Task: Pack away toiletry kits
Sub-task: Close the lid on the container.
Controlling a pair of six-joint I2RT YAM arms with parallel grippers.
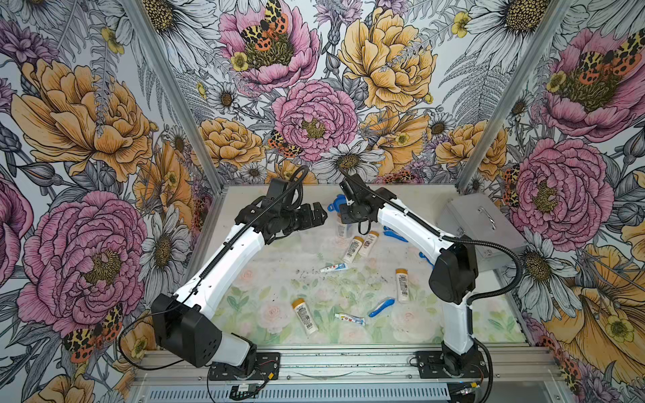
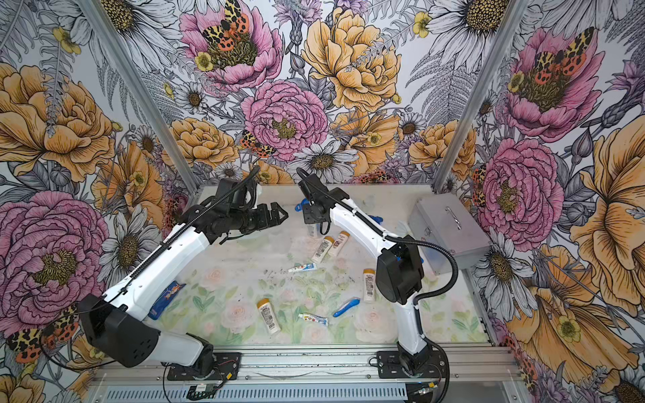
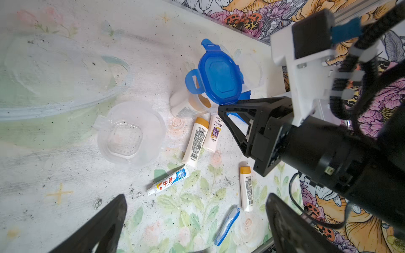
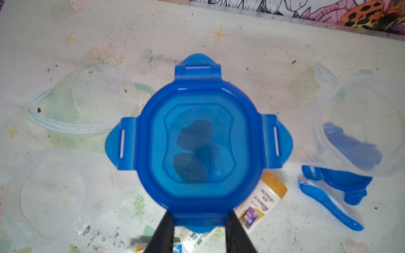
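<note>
My left pincer [image 1: 318, 213] gapes; my right pincer [image 4: 198, 219] pinches the blue lid [image 4: 198, 140] by one tab, so it may tip, seemingly over the cup [image 3: 177, 98].

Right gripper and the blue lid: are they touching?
Touching. In the right wrist view, the right gripper pinches the blue lid by one tab, fingers on both sides.

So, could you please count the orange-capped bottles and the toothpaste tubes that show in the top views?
Orange-capped bottles: 4
Toothpaste tubes: 2
Total: 6
</note>
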